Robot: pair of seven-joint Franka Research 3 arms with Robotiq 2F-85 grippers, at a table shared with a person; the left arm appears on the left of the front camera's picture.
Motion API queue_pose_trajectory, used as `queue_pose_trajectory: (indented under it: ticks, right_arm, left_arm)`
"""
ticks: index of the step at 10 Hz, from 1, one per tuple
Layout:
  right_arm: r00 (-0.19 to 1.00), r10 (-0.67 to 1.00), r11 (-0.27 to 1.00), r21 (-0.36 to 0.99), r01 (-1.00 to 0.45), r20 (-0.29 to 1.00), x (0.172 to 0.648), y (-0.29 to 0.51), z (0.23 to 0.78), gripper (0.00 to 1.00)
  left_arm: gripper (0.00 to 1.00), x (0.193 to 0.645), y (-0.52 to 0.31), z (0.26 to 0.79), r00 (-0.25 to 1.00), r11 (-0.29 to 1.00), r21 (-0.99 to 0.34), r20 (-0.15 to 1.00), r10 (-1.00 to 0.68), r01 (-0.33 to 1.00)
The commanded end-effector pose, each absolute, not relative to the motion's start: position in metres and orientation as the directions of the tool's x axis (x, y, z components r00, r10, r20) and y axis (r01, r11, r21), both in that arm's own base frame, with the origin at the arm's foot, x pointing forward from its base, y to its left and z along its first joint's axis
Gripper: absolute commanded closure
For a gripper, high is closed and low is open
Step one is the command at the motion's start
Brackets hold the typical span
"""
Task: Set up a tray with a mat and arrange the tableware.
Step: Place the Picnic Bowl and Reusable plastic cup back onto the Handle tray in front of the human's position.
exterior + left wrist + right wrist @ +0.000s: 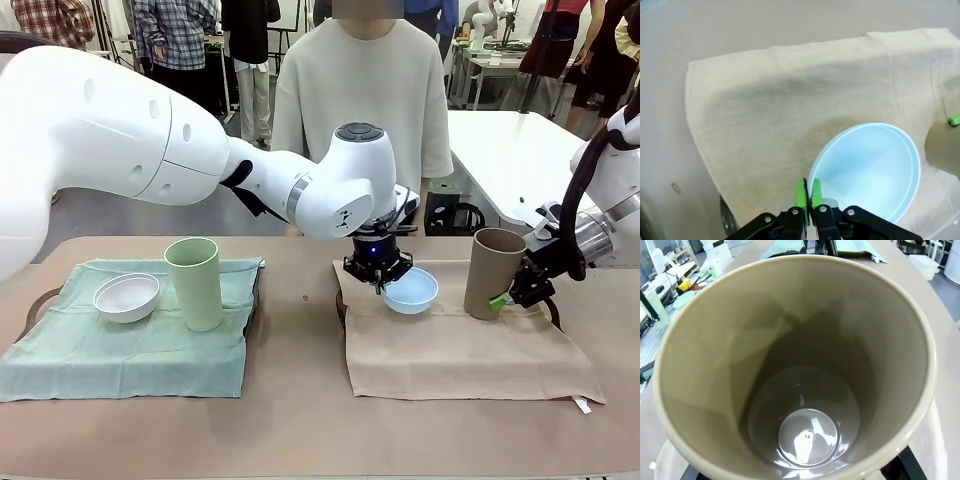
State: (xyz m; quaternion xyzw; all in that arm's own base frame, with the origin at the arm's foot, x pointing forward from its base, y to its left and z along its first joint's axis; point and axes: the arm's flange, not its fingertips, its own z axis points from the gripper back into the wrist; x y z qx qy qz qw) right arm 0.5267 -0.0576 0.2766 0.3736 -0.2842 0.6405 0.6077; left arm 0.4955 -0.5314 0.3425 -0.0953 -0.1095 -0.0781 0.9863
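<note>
Pinching the light blue bowl point(411, 290) by its near-left rim, our left gripper point(377, 283) has jaws shut on it — right gripper point(512, 293) jaws wide around the tan cup point(494, 272), upright just right of the bowl.

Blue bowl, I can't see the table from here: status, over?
Left gripper shut on blue bowl rim, over tan mat. Right gripper holding brown cup upright. Nothing in the way.

The left gripper point(807, 192), its green pads pressed together on the near rim of the light blue round bowl point(870, 170), holds it over a beige cloth mat point(790, 110) on the brown table point(740, 25).
</note>
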Motion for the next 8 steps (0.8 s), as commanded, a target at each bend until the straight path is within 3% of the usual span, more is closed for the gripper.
queue_pose_trajectory:
  ticks: [1, 2, 3, 4, 5, 6, 8]
  right_arm:
    - [-0.002, 0.542, -0.101, 0.063, -0.993, 0.84, 0.533, -0.056, 0.275, 0.19]
    - [-0.007, 0.544, -0.112, 0.064, -0.992, 0.839, 0.533, -0.057, 0.275, 0.0]
    - [0.007, 0.559, -0.092, 0.07, -0.993, 0.829, 0.532, -0.057, 0.279, 0.0]
    - [0.02, 0.579, -0.08, 0.081, -0.994, 0.815, 0.53, -0.059, 0.285, 0.0]
    - [0.032, 0.615, -0.062, 0.089, -0.994, 0.788, 0.529, -0.065, 0.292, 0.0]
    - [0.058, 0.663, -0.031, 0.104, -0.994, 0.746, 0.528, -0.075, 0.298, 0.0]
    - [0.123, 0.737, 0.052, 0.125, -0.991, 0.664, 0.53, -0.103, 0.311, 0.0]
  left_arm:
    - [0.96, 0.501, -0.534, 0.344, 0.967, 0.967, -0.173, 0.207, -0.15, 0.187]
    - [0.47, 0.501, -0.534, 0.345, 0.969, 0.968, -0.18, 0.203, -0.139, 0.176]
    - [0.36, 0.5, -0.533, 0.348, 0.969, 0.967, -0.183, 0.201, -0.14, 0.178]
    - [0.0, 0.498, -0.531, 0.351, 0.972, 0.968, -0.185, 0.19, -0.136, 0.172]
    - [0.16, 0.496, -0.53, 0.354, 0.974, 0.967, -0.192, 0.182, -0.135, 0.17]
    - [0.0, 0.492, -0.528, 0.359, 0.974, 0.965, -0.196, 0.181, -0.138, 0.173]
    - [0.0, 0.485, -0.521, 0.367, 0.973, 0.963, -0.204, 0.181, -0.14, 0.176]
